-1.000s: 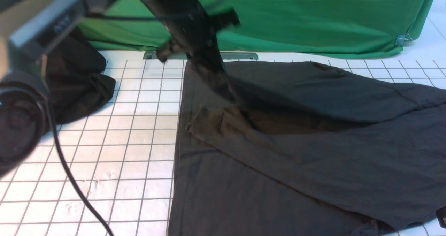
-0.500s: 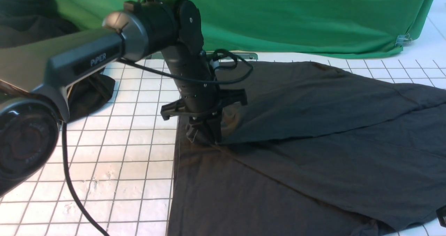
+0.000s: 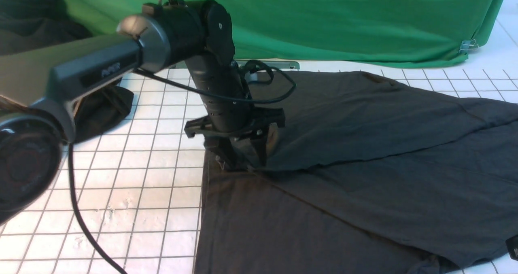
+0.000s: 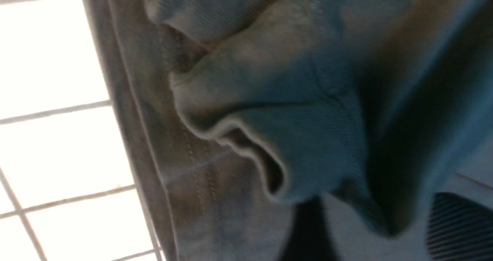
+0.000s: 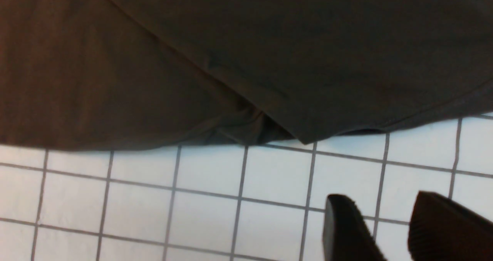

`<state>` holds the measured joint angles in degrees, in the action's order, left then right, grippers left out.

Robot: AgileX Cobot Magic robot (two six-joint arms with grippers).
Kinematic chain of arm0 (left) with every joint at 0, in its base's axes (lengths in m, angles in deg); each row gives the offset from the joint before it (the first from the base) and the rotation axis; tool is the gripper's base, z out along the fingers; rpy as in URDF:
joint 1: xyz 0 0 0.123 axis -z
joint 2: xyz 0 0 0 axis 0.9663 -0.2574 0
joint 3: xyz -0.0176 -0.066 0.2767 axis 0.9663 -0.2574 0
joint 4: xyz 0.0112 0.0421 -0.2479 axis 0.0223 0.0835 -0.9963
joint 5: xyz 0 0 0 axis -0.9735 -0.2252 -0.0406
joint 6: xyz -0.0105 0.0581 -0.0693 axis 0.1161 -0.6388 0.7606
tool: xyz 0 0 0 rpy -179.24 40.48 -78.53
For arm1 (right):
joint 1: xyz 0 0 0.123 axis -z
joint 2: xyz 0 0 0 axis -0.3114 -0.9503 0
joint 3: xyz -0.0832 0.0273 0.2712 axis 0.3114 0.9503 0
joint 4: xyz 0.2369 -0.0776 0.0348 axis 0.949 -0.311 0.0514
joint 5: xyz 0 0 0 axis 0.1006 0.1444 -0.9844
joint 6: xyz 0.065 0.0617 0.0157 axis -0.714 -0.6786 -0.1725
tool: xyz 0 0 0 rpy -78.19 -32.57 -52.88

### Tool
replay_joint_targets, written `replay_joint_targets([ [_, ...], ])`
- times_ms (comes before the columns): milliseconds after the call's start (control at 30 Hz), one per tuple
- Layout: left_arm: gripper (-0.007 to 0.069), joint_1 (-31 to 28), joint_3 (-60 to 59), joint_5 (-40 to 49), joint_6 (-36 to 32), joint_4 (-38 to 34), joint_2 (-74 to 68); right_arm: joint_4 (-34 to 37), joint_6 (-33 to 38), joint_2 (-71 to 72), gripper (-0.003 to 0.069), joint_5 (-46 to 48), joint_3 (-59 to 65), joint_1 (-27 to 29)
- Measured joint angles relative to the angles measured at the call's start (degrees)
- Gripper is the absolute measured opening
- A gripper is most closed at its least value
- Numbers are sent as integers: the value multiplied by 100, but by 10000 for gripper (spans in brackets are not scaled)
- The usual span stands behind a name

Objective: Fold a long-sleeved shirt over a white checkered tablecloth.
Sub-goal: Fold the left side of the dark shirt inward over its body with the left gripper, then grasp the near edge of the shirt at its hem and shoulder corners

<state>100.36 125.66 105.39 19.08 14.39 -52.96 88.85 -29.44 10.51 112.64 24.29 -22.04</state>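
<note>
The charcoal long-sleeved shirt (image 3: 364, 177) lies spread over the white checkered tablecloth (image 3: 141, 177), with one sleeve folded across its body. My left gripper (image 3: 243, 162) points straight down at the shirt's left edge. Its fingers stand apart around the sleeve cuff (image 4: 269, 137), which sags loosely between them. In the left wrist view the left gripper (image 4: 381, 230) shows as two dark fingers with cloth hanging in the gap. My right gripper (image 5: 389, 222) is open over bare tablecloth, just off the shirt's near hem (image 5: 269, 41). In the front view only a sliver of the right gripper (image 3: 513, 247) shows. No logo print shows.
A deeper-black cloth bundle (image 3: 101, 104) lies at the back left, partly behind my left arm. A green backdrop cloth (image 3: 344, 19) closes off the far side. A black cable (image 3: 81, 225) trails from the left arm over the tablecloth.
The left arm swung down from the back with the sleeve to the shirt's left edge. In the last half second its fingers spread apart and the cuff slackened.
</note>
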Motion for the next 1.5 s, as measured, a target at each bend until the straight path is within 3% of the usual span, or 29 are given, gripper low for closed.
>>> replay_joint_targets([
  [100, 564, 0, -5, 0, -157, 54, 425, -1, 0, 0, 241, -18, 0, 0],
  [300, 572, 0, -5, -166, -319, 352, 606, -1, 0, 0, 241, -135, 0, 0],
  [433, 418, -7, -5, -280, -447, 153, 269, -1, 0, 0, 241, -166, 0, 0],
  [533, 204, -7, -138, -42, -715, 61, 61, -1, 6, 0, 241, -166, 0, 0],
  [600, 102, -7, -305, -15, -767, 49, 84, -1, 10, 0, 241, -133, 0, 0],
  [700, 15, -7, -588, -13, -787, 66, 439, -6, 17, 0, 241, -41, 0, 0],
  [833, 3, -7, -1154, -24, -787, 284, 1283, -6, 25, 0, 241, -14, 0, 0],
  [1067, 83, -7, -3003, 2, -611, 365, 2281, -6, 25, 0, 241, 2, 0, 0],
  [1133, 179, -7, -3880, -316, -420, 271, 2414, -7, 25, 0, 241, -3, 0, 0],
  [1333, 411, -7, -4983, -1179, -430, -503, 2416, -19, 25, 0, 241, -45, 0, 0],
  [1500, 527, -7, -5144, -1660, -572, -948, 2416, -19, 25, 0, 241, -63, 0, 0],
])
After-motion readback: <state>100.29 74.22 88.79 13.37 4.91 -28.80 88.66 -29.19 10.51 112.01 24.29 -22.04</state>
